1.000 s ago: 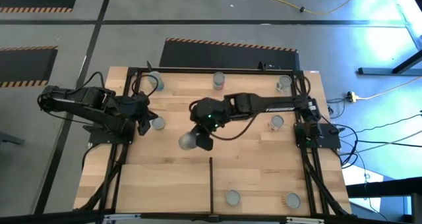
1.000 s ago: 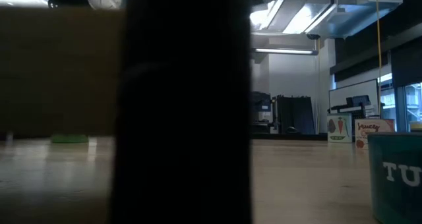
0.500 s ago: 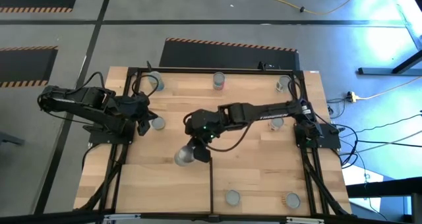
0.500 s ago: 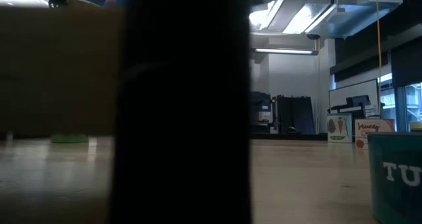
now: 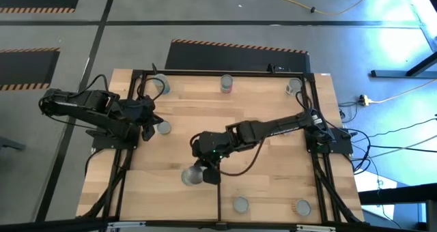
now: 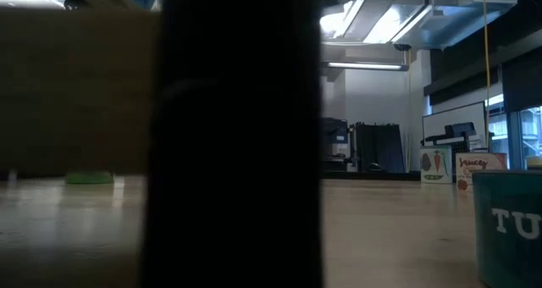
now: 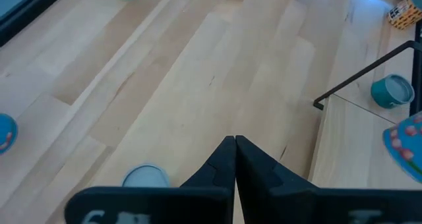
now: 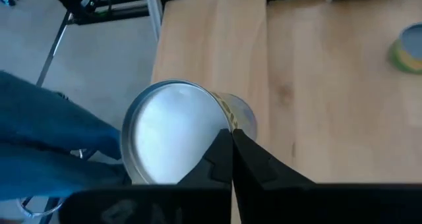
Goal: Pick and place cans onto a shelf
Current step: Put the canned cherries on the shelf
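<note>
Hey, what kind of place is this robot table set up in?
Probably a lab or workshop: bare concrete floor with hazard-striped mats, a loose yellow cable, and exposed ceiling ducts with strip lights.

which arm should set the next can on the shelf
Right. The right gripper already holds a can beside the shelf's divider bar, near the front. The left gripper waits shut and empty at the left edge, next to another can.

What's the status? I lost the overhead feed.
Right pincer shut on can, just left of the shelf divider. Left pincer shut, empty, parked beside another can. Nothing in the way.
</note>
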Action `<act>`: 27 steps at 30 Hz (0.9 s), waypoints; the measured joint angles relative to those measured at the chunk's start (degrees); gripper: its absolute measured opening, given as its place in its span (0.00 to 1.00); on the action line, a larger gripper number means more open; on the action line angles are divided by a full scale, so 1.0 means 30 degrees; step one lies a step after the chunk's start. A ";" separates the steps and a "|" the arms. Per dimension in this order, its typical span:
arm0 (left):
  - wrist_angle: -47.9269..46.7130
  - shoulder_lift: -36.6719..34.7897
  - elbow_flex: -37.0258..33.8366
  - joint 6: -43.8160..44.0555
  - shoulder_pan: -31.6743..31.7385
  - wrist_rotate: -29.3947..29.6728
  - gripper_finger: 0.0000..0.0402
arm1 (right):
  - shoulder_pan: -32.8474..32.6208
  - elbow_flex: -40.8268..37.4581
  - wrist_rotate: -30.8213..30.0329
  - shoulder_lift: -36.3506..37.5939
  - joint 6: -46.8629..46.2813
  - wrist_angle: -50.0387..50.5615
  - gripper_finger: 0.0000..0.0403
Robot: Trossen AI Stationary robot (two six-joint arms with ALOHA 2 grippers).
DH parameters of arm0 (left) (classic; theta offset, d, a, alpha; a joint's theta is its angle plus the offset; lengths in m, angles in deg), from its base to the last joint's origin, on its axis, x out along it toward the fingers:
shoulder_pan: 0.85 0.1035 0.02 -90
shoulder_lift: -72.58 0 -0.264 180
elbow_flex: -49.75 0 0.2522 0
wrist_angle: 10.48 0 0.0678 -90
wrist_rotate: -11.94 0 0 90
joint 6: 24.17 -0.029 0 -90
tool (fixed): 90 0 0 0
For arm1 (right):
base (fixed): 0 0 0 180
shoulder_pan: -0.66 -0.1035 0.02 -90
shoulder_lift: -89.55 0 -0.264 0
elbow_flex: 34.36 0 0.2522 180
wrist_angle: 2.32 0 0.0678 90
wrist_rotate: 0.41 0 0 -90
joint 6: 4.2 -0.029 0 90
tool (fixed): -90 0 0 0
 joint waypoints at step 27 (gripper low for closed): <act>-0.0029 0.0005 0.0007 -0.0925 0.0000 0.0000 0.00 | -0.0209 0.0000 0.0966 -0.2139 -0.1042 0.0604 0.00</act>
